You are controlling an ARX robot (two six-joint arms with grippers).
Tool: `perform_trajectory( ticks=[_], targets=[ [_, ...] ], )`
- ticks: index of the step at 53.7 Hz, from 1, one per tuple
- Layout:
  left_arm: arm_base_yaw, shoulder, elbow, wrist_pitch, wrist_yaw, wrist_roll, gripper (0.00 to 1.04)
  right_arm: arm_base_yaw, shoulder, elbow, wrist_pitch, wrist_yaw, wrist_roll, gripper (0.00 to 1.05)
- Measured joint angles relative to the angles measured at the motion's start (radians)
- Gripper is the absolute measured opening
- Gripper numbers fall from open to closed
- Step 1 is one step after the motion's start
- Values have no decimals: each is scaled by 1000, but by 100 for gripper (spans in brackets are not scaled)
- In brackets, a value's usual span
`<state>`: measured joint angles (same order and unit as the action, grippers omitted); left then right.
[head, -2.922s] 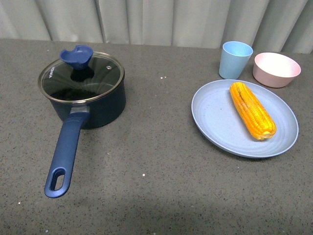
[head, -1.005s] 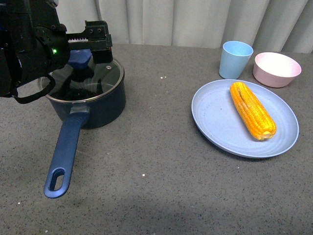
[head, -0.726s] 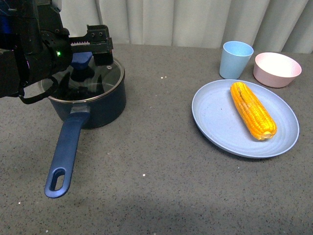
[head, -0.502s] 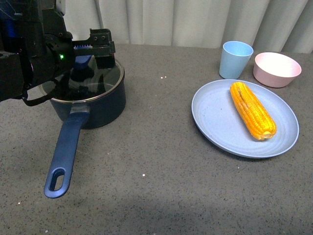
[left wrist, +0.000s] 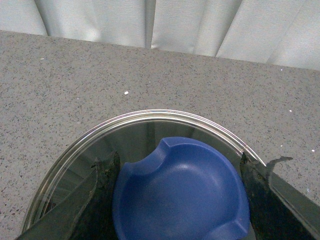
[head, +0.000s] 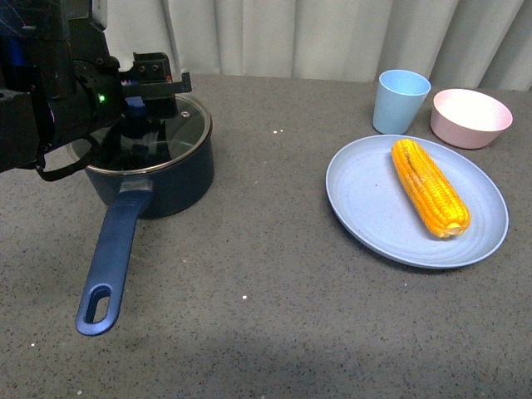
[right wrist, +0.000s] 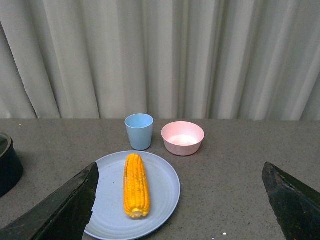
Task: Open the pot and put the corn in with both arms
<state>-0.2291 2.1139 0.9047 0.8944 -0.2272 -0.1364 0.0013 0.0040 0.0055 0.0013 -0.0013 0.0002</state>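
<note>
Two fingers [left wrist: 102, 192] of the left gripper [left wrist: 180, 162] pinch the blue lid knob [left wrist: 182, 197].

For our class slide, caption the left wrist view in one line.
Left claw straddling the blue knob of the glass lid.

At the upper left of the frame we saw the left gripper [head: 146, 93] down over the pot [head: 158, 184], a green light on its black arm [head: 50, 100]. Its jaws stood either side of the blue knob [head: 135, 104] of the glass lid [head: 176, 133], which sat on the pot; we could not tell whether they pressed it. The handle [head: 112, 253] ran toward the lower left. At the right the corn [head: 430, 188] lay on a plate [head: 366, 208], with a cup [head: 400, 100] and a bowl [head: 470, 118] above it.
</note>
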Motion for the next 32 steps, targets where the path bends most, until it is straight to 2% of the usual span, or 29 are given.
perform_trajectory(
  ticks=[22,32],
  targets=[
    [30,-126,-12,-30,29,-50,64,0,0,0,0,0,0,96],
    [119,-138,31,-43,56,-52,64,0,0,0,0,0,0,96]
  ],
)
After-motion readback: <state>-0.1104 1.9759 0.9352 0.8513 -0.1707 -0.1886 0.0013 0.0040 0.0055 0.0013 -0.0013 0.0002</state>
